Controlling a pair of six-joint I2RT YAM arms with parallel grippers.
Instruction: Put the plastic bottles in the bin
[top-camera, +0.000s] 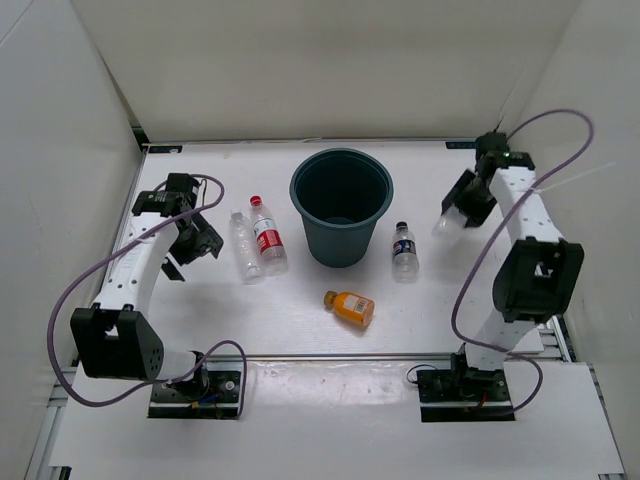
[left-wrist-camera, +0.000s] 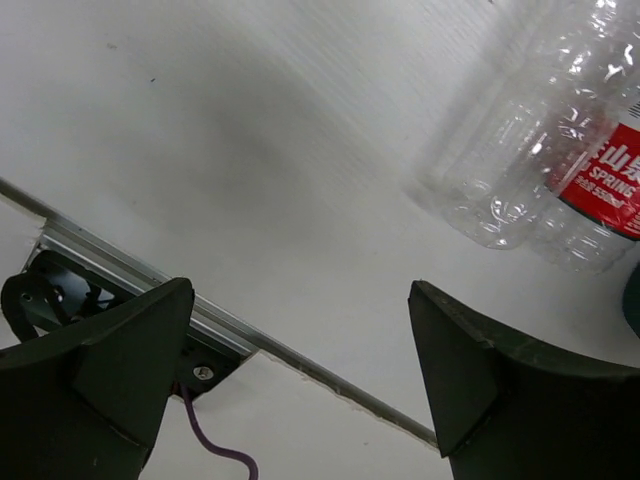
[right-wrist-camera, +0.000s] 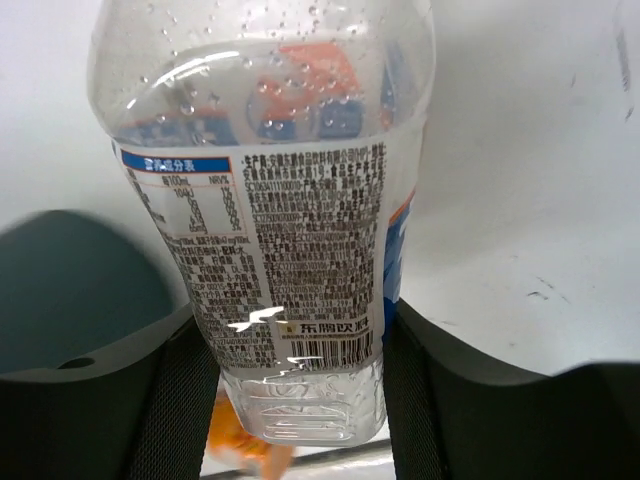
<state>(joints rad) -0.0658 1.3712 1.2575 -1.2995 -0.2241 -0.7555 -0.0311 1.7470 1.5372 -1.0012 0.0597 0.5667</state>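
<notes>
The dark teal bin (top-camera: 340, 170) stands upright at the table's middle back. My right gripper (top-camera: 458, 212) is shut on a clear labelled bottle (top-camera: 443, 226) and holds it off the table, to the right of the bin; in the right wrist view the bottle (right-wrist-camera: 290, 200) sits between the fingers (right-wrist-camera: 300, 400). A plain clear bottle (top-camera: 244, 246) and the red-cap bottle (top-camera: 267, 236) lie side by side left of the bin. The blue-cap bottle (top-camera: 404, 250) lies right of it. The orange bottle (top-camera: 350, 308) lies in front. My left gripper (top-camera: 200, 240) is open and empty, left of the pair (left-wrist-camera: 520, 170).
White walls enclose the table on three sides. A metal rail (left-wrist-camera: 250, 340) runs along the table's near edge, with the left arm's purple cable (left-wrist-camera: 215, 445) by it. The bin's wall (right-wrist-camera: 60, 290) shows left of the held bottle in the right wrist view.
</notes>
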